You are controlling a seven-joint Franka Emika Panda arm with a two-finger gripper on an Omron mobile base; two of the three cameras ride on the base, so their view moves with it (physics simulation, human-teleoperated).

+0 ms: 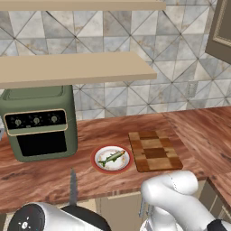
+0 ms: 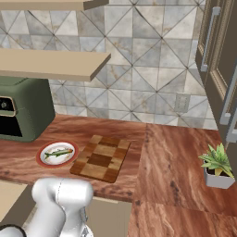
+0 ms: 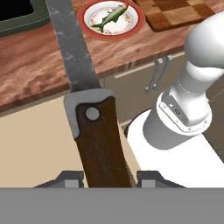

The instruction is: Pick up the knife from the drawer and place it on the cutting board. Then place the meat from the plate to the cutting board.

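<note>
Dark brown wood handle of the knife (image 3: 101, 140) is sitting between the hand's (image 3: 107, 178) two fingertips, which are closing on it: grey blade running away from the camera toward the plate (image 3: 87, 22), the knife hanging over the tan drawer (image 3: 39, 144), above bench (image 3: 35, 74) level. In the left base view the blade is sticking up as a thin grey sliver (image 1: 73, 187) in front of the bench edge. Step in hand, as I'm judging it: carrying the knife to the cutting board (image 1: 154, 151). Doing it well: staying clear of the bench lip, keeping the blade away from the plate and the meat (image 1: 111, 158), then laying it flat, whole length on the checkered board, which is just beside the plate. Risk: handle pivoting in a two-finger pinch, so moving slowly. The green oven (image 1: 39, 122) is showing dials only; no readable brands, labels or writing anywhere.
</note>
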